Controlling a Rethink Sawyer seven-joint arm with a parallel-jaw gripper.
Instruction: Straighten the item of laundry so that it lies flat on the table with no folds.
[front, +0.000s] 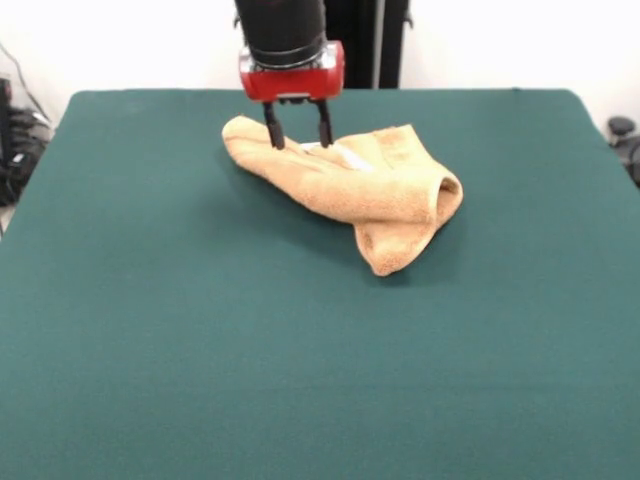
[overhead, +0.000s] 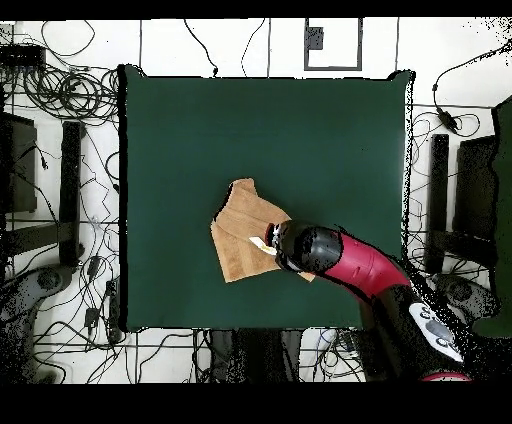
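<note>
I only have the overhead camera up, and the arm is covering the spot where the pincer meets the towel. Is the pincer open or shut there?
Observer: Open. In the front view the pincer has its two dark fingers spread apart, tips down at the far part of the towel.
Operator: Is the towel flat yet?
Observer: No. From the front it is rolled and folded over itself, with one end hanging toward the camera.
Operator: Anything between the fingers?
Observer: A small white tag lies just beside them on the towel; I cannot tell whether the tips touch the cloth.
</note>
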